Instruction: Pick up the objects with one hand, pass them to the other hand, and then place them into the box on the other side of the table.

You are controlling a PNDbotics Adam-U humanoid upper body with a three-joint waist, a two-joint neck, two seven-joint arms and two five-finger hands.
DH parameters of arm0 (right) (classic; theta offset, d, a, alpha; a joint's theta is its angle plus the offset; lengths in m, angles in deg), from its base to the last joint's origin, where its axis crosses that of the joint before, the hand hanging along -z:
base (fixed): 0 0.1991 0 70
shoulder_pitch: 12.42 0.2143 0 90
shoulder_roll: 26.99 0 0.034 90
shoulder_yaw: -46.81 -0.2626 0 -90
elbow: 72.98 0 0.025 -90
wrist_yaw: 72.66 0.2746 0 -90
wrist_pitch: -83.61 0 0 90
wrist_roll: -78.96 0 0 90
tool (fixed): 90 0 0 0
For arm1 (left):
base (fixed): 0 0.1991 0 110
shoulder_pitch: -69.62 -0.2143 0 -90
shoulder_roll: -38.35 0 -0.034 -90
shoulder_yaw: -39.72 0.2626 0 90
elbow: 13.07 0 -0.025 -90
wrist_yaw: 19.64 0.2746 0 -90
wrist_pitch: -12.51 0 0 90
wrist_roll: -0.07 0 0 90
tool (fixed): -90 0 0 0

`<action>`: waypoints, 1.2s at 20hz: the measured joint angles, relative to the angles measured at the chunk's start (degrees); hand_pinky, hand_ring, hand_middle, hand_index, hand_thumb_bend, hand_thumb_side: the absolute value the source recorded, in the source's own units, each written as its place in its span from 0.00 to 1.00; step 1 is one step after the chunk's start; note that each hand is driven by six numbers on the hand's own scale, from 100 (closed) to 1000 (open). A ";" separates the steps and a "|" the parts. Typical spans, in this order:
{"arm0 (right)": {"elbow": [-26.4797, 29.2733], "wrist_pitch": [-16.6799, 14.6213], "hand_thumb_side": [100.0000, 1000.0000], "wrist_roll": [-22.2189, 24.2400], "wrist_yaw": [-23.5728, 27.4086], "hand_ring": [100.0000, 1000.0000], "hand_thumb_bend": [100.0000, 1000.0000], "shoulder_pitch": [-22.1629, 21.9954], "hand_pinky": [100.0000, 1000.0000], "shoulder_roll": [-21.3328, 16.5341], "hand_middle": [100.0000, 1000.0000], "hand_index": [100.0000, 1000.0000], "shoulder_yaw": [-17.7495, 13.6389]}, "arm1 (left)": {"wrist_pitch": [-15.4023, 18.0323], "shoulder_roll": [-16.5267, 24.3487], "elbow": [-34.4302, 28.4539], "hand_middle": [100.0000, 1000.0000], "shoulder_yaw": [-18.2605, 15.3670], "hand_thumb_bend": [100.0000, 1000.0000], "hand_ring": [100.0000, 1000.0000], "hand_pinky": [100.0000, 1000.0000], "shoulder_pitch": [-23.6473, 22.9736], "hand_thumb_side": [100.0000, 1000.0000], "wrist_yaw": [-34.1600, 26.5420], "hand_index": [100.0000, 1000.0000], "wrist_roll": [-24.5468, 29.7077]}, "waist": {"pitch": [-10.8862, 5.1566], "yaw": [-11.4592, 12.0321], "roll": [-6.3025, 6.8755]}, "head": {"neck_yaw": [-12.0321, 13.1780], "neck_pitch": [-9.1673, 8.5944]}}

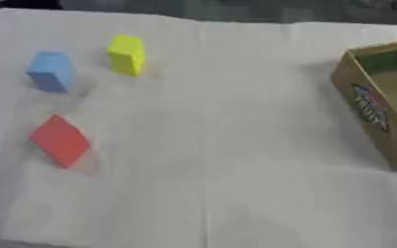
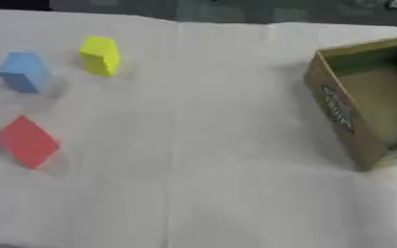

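Progress: we judge nothing is moved yet.
Blocks: we see blue block (image 1: 51, 71), yellow block (image 1: 127, 54), red block (image 1: 60, 141) on the desk (image 1: 236, 145), frame's left.
Box (image 2: 358, 104): right edge, looks empty.
Hands: neither shows, state unknown.

A staged test bench, more lab than home; a table under a creased white cloth (image 1: 236, 145) fills the frame; coloured foam blocks (image 1: 127, 54) sit at upper left; an open cardboard box (image 2: 342, 114) stands at right.
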 measured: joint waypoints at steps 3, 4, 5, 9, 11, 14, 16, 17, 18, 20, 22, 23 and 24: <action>-0.01 -0.02 0.56 0.03 -0.15 0.74 0.00 -0.04 1.00 -0.01 0.75 0.77 0.01 | 1.55 1.49 6.31 0.66 1.18 0.64 0.84 0.74 3.86 0.40 4.83 0.84 8.02 | 0.00 -0.03 0.01 | 0.86 -0.06; -0.01 -0.02 0.56 0.03 -0.16 0.74 0.00 -0.05 1.00 -0.01 0.75 0.77 0.01 | 2.21 1.71 8.13 0.67 1.48 0.66 0.85 0.75 5.04 0.37 6.51 0.84 10.45 | 0.00 -0.04 0.01 | 1.10 -0.10; -0.02 -0.03 0.56 0.03 -0.16 0.74 0.00 -0.06 1.00 -0.01 0.75 0.77 0.01 | 2.90 1.95 9.77 0.67 1.81 0.69 0.86 0.77 6.09 0.33 8.20 0.84 12.78 | 0.00 -0.05 0.01 | 1.27 -0.13; -0.03 -0.05 0.56 0.06 -0.32 0.74 0.00 -0.37 1.00 -0.01 0.75 0.77 0.02 | 5.93 2.57 14.55 0.69 2.91 0.74 0.87 0.79 10.00 0.19 14.85 0.82 21.03 | 0.00 -0.01 0.01 | 1.40 -0.60; -0.03 -0.08 0.56 0.09 -0.48 0.74 0.00 -0.52 1.00 -0.01 0.75 0.77 0.02 | 7.30 2.59 16.38 0.69 3.41 0.76 0.87 0.81 11.66 0.15 17.86 0.82 24.73 | 0.00 0.02 0.01 | 1.40 -0.91; -0.04 -0.16 0.56 0.17 -0.63 0.74 0.00 -0.56 1.00 -0.01 0.75 0.77 0.02 | 9.17 2.62 18.47 0.70 4.21 0.76 0.85 0.82 13.65 0.05 21.92 0.80 30.44 | 0.00 0.04 0.01 | 1.39 -1.69; -0.04 -0.19 0.56 0.21 -0.67 0.74 0.00 -0.58 1.00 -0.01 0.75 0.77 0.02 | 10.39 2.89 19.22 0.70 4.79 0.74 0.85 0.82 14.69 0.00 24.53 0.80 33.66 | 0.00 0.09 0.01 | 1.33 -2.12; -0.05 -0.23 0.56 0.25 -0.68 0.74 0.00 -0.59 1.00 -0.01 0.75 0.77 0.02 | 10.92 3.06 19.51 0.70 4.97 0.74 0.84 0.83 15.23 0.00 25.74 0.80 35.02 | 0.00 0.11 0.01 | 1.32 -2.17; -0.05 -0.25 0.56 0.28 -0.70 0.74 0.00 -0.60 1.00 -0.01 0.75 0.77 0.03 | 11.39 3.09 19.83 0.71 5.17 0.74 0.85 0.83 15.70 0.00 26.87 0.80 36.24 | -0.01 0.15 0.01 | 1.30 -2.20; -0.05 -0.25 0.56 0.34 -0.79 0.74 0.00 -0.71 1.00 -0.01 0.75 0.77 0.05 | 12.20 3.09 20.56 0.74 5.60 0.75 0.85 0.84 16.41 0.00 29.00 0.82 38.21 | -0.01 0.17 0.08 | 1.17 -2.30; -0.08 -0.20 0.56 0.46 -0.85 0.74 0.00 -0.80 1.00 -0.01 0.75 0.77 0.20 | 12.90 3.09 21.53 0.73 6.04 0.76 0.84 0.84 17.07 0.00 31.03 0.82 39.47 | -0.01 0.17 0.18 | 0.99 -2.33; -0.10 -0.23 0.56 0.53 -0.86 0.74 0.00 -0.80 1.00 -0.01 0.75 0.77 0.33 | 13.20 3.08 22.17 0.73 6.31 0.76 0.84 0.84 17.42 0.00 32.08 0.82 39.97 | -0.01 0.17 0.22 | 0.90 -2.33; -0.18 -0.23 0.56 0.59 -0.86 0.74 0.00 -0.80 1.00 -0.01 0.75 0.77 0.36 | 13.49 3.06 22.91 0.73 6.56 0.76 0.83 0.84 17.76 0.00 33.15 0.81 40.41 | -0.01 0.16 0.22 | 0.87 -2.33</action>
